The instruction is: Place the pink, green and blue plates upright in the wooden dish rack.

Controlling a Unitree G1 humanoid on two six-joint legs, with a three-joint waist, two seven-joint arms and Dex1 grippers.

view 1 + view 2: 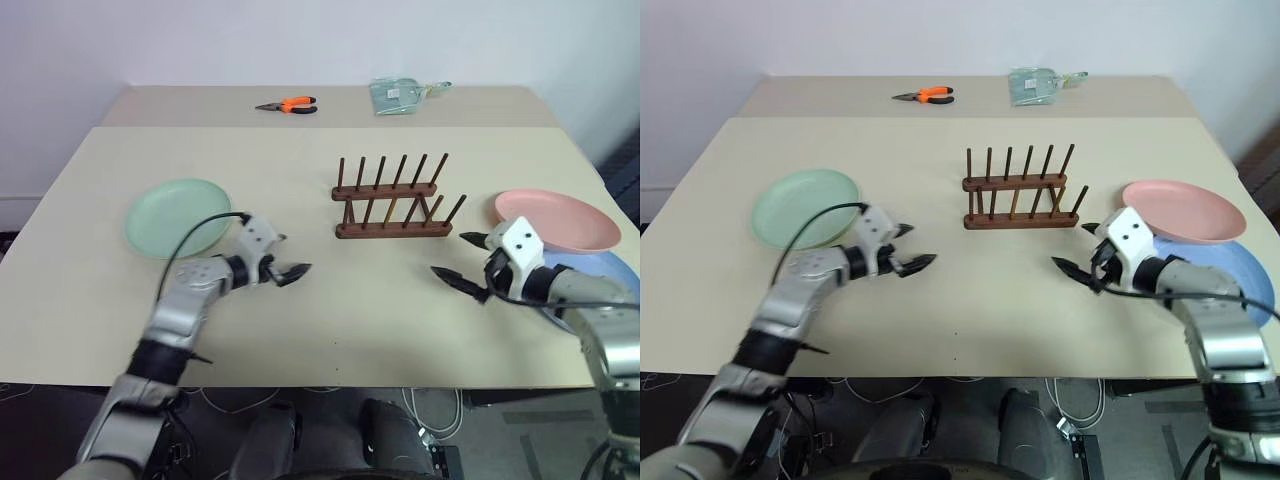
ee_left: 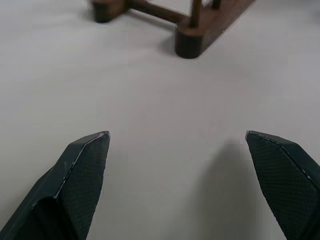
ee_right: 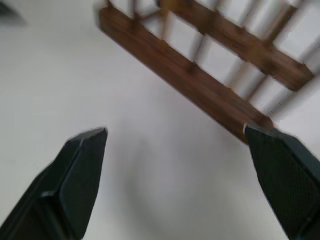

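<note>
Both eye views looked forward and down from head height over the whole table (image 1: pixel 300 330). Each wrist view sat low and close above the tabletop, facing the rack (image 1: pixel 392 200), which all four shared.

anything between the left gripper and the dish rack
No, just bare table between the left gripper and the wooden dish rack, as the left eye view shows.

Orange-handled pliers (image 1: pixel 290 105) at the table's (image 1: pixel 300 330) far edge, clear packet (image 1: pixel 396 96) nearby
</note>
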